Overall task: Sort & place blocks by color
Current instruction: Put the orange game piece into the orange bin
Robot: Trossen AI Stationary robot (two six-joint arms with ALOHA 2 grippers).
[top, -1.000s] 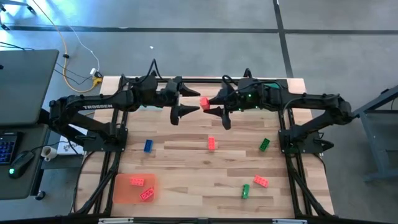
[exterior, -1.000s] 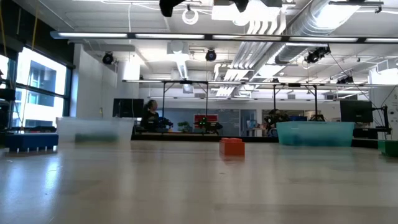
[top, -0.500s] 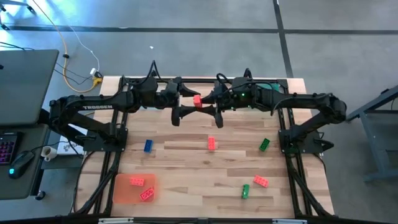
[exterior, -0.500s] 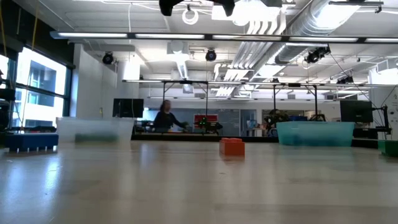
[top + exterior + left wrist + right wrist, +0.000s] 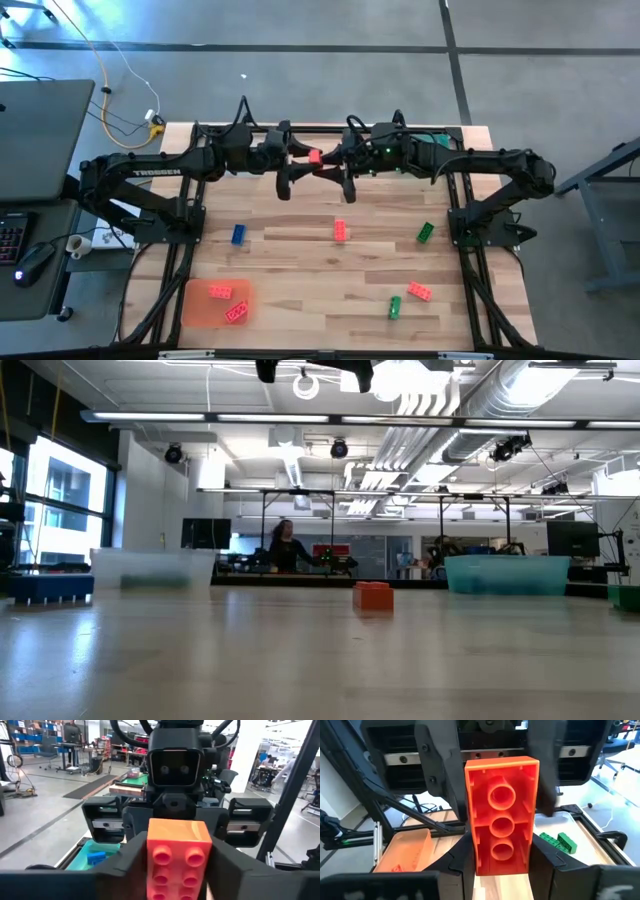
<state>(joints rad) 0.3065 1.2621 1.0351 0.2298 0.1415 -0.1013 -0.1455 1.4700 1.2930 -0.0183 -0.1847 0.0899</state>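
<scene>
High above the table's far middle, a red brick [image 5: 315, 157] stands on end between my two grippers. Its studded face [image 5: 177, 855] is turned to the left arm and its hollow underside [image 5: 502, 810] to the right arm. My left gripper [image 5: 303, 160] comes from the left and my right gripper [image 5: 328, 162] from the right; the right is shut on the brick, the left is still closing on it. Loose on the table lie a blue brick [image 5: 238, 234], a red brick [image 5: 340, 230] and a green brick [image 5: 425, 232]. My left gripper is closing its two fingers on the brick's two long sides [image 5: 145, 855], coming level from the table's left. The brick is upright and clear of the table, studs facing this arm. My right gripper pinches the same two long sides, at the brick's lower half [image 5: 472, 855], between its two fingers. It comes nearly level from the table's right. The hollow underside faces this arm.
An orange tray [image 5: 198, 312] at the near left holds two red bricks [image 5: 220, 291]. A red brick [image 5: 419, 291] and a green brick [image 5: 394, 307] lie near the front right. The low view shows a red brick [image 5: 373, 595] and bins beyond.
My right gripper has carried the red brick toward the table's left, in between the left gripper's fingers. My left gripper has stayed in place and is closing on the brick.
</scene>
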